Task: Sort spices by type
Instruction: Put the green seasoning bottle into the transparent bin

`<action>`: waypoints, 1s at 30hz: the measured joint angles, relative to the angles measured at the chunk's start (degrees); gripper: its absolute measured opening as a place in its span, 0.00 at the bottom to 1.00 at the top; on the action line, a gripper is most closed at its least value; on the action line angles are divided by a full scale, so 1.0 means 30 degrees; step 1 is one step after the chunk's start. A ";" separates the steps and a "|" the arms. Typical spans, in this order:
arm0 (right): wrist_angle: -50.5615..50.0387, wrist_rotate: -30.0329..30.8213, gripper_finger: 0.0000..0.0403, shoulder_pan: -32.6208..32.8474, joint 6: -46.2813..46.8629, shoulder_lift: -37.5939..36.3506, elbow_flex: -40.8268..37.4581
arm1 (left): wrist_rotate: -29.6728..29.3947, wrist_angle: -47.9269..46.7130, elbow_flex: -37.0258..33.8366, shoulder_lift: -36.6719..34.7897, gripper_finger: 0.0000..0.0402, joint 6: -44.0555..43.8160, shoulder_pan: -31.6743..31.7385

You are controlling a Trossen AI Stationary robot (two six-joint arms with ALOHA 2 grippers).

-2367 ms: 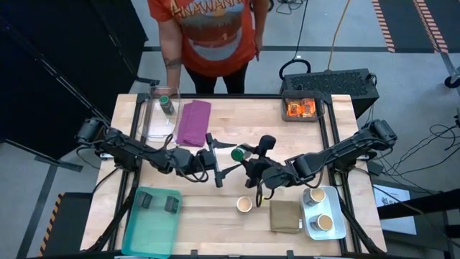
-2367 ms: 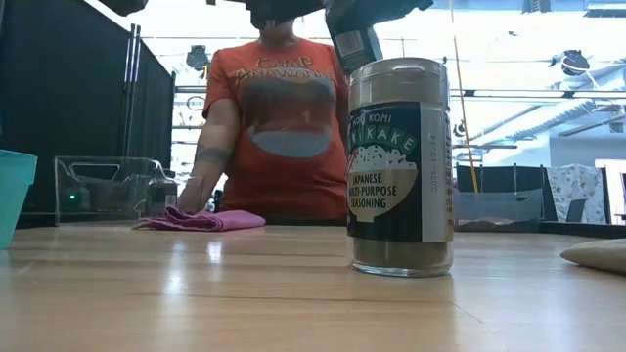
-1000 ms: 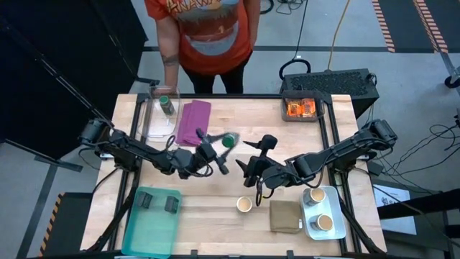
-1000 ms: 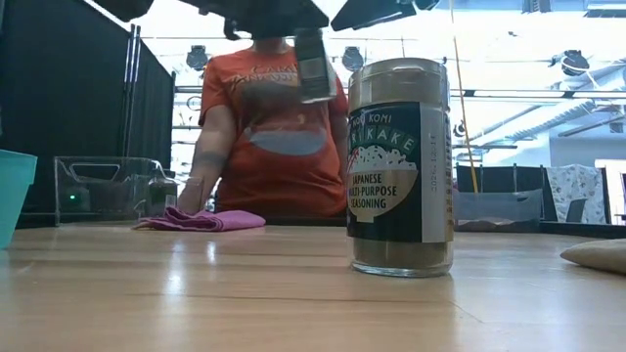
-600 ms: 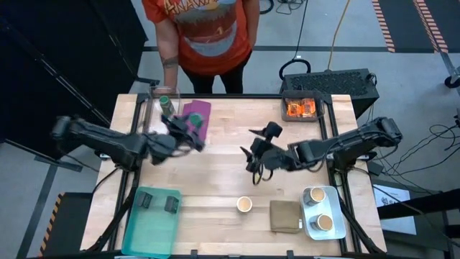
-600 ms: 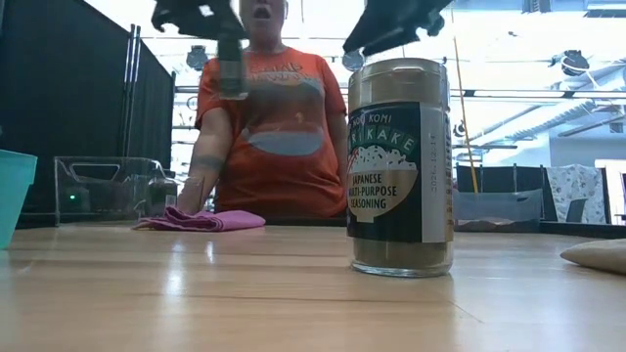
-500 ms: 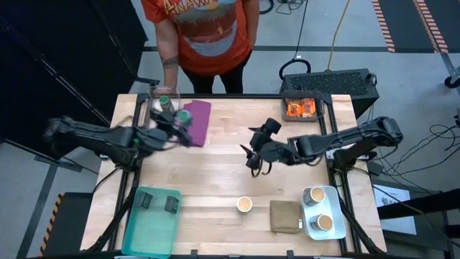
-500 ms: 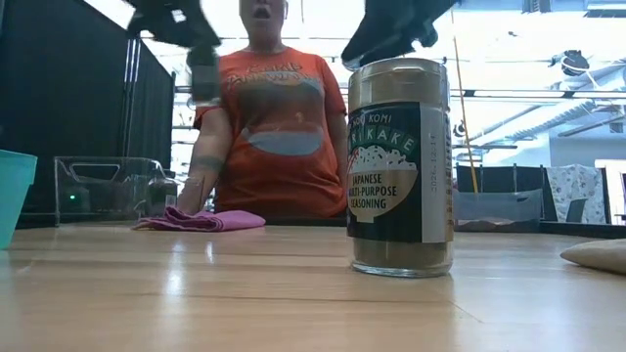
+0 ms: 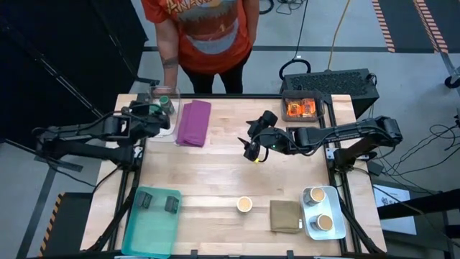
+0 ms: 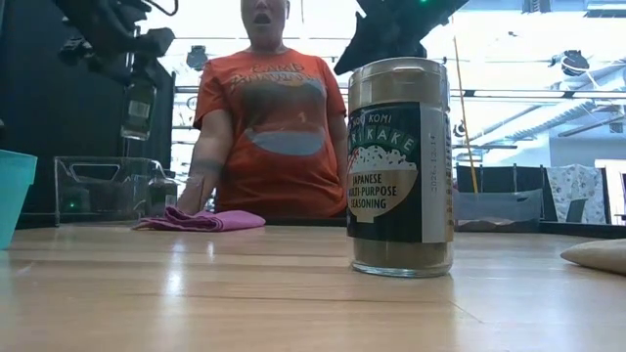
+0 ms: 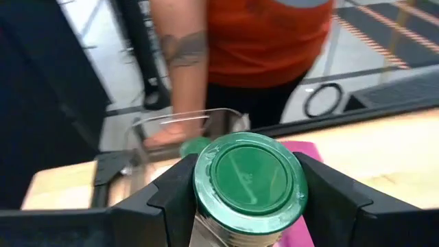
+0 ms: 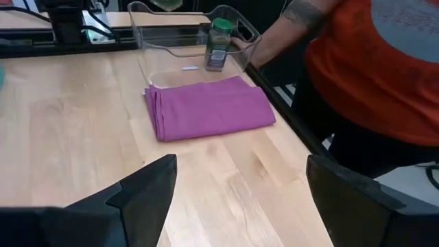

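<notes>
My left gripper (image 9: 152,115) is shut on a green-lidded jar (image 11: 248,180), which it holds in the air over the clear bin (image 9: 159,122) at the table's far left. In the low view this jar (image 10: 137,108) hangs high above the bin. A second green-lidded jar (image 12: 219,42) stands on its base inside the bin. My right gripper (image 9: 253,147) hovers open over the table's middle with nothing between its fingers (image 12: 147,195). Another jar (image 10: 399,166) stands on the table close to the low camera. My left gripper pinches the jar's body just under its green lid (image 11: 206,206) between its two fingers (image 11: 329,199), one on each side. The lid faces back toward the wrist. The jar is lifted clear of the table and looks about upright in the low view.
A folded purple cloth (image 9: 194,122) lies beside the bin. A person stands at the far edge, with a hand (image 12: 241,48) at the bin. Orange packets fill a dark tray (image 9: 302,108). Tan-topped cups (image 9: 244,205), a white tray (image 9: 320,212), an olive cloth (image 9: 285,216) and a teal tray (image 9: 152,219) lie near.
My left gripper has carried the jar from the table's middle toward the far left edge, up over the clear bin, turning as it went. My right gripper has drawn back toward the far edge, open and holding nothing.
</notes>
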 joint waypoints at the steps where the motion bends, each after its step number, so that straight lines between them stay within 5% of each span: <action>1: 0.0034 0.0002 0.76 0.0000 -0.0006 0.0000 0.0000 | -0.0013 -0.0040 -0.0007 0.0186 0.52 -0.0141 0.0394; 15: -0.0217 -0.0218 0.76 0.0007 -0.0022 0.0000 0.0000 | 0.0311 0.5227 -0.4101 0.0839 0.52 -0.2834 0.3462; 30: -0.0255 -0.0217 0.76 0.0000 -0.0109 0.0000 -0.0007 | 0.0268 0.5543 -0.5523 0.4028 0.52 -0.7940 0.5049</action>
